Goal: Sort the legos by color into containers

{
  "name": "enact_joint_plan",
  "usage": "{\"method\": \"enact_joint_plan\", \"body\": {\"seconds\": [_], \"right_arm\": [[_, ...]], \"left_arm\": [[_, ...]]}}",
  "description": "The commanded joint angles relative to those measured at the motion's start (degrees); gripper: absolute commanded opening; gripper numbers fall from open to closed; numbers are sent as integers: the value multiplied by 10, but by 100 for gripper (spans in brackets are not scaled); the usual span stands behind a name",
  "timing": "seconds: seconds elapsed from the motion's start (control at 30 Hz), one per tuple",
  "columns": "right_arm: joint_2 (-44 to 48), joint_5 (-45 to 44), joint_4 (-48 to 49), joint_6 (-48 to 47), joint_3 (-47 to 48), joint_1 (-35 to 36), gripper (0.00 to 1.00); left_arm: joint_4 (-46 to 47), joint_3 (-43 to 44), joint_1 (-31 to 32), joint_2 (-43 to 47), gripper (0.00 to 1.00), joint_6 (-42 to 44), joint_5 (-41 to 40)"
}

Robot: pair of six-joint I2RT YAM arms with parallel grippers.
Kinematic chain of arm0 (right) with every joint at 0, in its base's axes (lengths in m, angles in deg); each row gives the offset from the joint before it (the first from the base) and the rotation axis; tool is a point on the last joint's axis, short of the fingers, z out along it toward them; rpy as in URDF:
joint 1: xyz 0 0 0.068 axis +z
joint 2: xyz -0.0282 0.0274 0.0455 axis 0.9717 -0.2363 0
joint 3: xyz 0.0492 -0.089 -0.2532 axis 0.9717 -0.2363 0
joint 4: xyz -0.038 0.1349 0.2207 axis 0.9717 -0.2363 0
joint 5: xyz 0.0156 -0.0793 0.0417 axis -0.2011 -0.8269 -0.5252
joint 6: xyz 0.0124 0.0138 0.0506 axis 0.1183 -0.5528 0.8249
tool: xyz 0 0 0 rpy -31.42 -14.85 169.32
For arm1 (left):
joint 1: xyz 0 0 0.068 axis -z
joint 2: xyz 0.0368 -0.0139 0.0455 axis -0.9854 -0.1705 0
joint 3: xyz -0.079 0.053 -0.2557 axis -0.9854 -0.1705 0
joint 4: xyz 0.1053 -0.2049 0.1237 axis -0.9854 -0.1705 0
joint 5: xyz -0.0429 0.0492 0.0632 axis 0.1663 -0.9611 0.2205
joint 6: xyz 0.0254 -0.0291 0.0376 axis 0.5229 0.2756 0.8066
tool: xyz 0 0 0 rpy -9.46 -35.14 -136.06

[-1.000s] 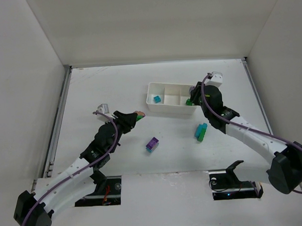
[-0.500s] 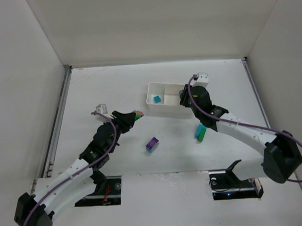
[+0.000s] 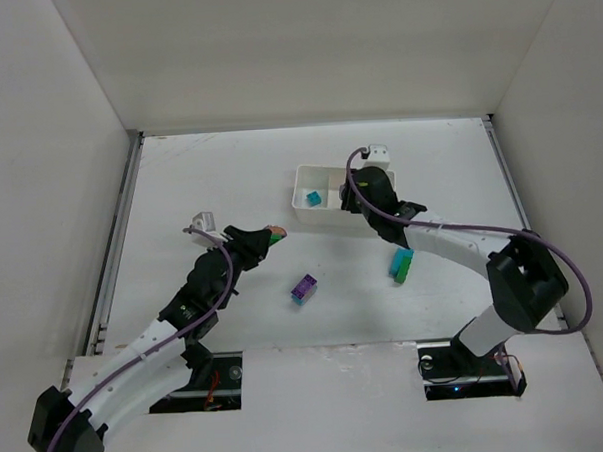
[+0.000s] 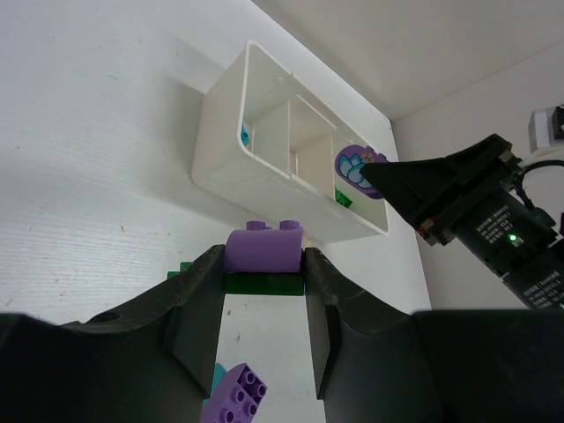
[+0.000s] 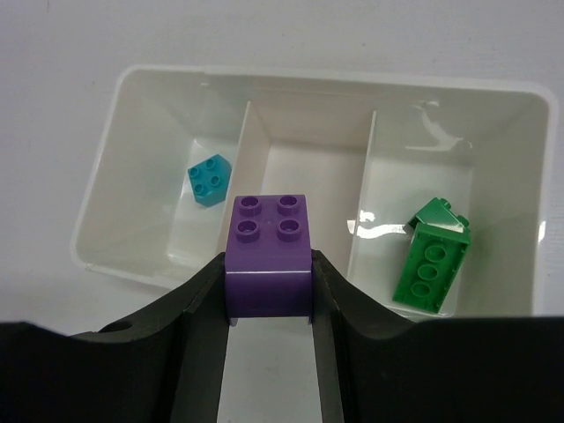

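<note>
Right gripper [image 5: 268, 286] is closed on a purple brick [image 5: 268, 251], a square piece with four studs facing up, pinched on two opposite sides between the dark fingers [image 5: 198, 339]. In the right wrist view the brick lines up with the middle compartment of the white tray [image 5: 317, 81], level with that compartment's near wall; whether it hangs over the compartment or just short of the wall cannot be told. On the left of that view, the end compartment holds a single teal brick [image 5: 210, 180] lying studs-up on the floor. On the right, the other end compartment holds two green bricks, one tipped against the other. Two thin inner walls split the three compartments. On the white table [image 3: 199, 170] outside the tray, a purple-and-teal stack [image 3: 303, 289] lies toward the arm bases, well apart from the tray. A teal-and-green stack [image 3: 401, 265] lies near the tray's right end, just beside the right arm. Further left, the left gripper [image 4: 263, 262] is clamped on a purple-on-green stack [image 4: 263, 249], purple brick on top with its studs up, held above the table well short of the tray's left end.
</note>
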Motion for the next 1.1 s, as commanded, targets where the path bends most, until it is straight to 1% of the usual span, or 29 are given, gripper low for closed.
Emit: {"method": "enact_joint_plan", "body": {"seconds": [0.0,0.1,0.13,0.3,0.37,0.43,0.5,0.6,0.7,0.8,0.87,0.97,1.07], "right_arm": [[-26,3,43,4,35,3,29],[-47,1,47,4,50,-6,31],[-49,0,47,3,53,-6,33],[-35,2,52,6,54,-10,55],[-17,3,53,7,43,-7,61],[1,4,58,7,30,-7,64],[25,6,59,7,12,-5,65],[77,22,60,22,-25,7,63],[128,95,69,48,-65,18,56],[182,189,115,83,-121,19,56],[211,261,154,108,-151,20,60],[238,365,204,144,-178,13,72],[245,433,247,170,-189,14,78]], "left_arm": [[29,-3,7,5,12,-6,1],[31,-1,13,3,12,-10,1],[34,-1,16,2,12,-10,0],[50,5,24,-9,12,-21,4],[63,6,30,-17,12,-24,1],[69,11,32,-26,12,-28,4],[80,14,39,-37,12,-30,3],[94,23,43,-55,12,-31,7],[106,34,50,-67,12,-30,18],[127,41,54,-75,12,-38,34],[141,45,56,-77,12,-44,53],[173,48,55,-83,13,-75,80],[209,53,48,-94,13,-101,128]]}}
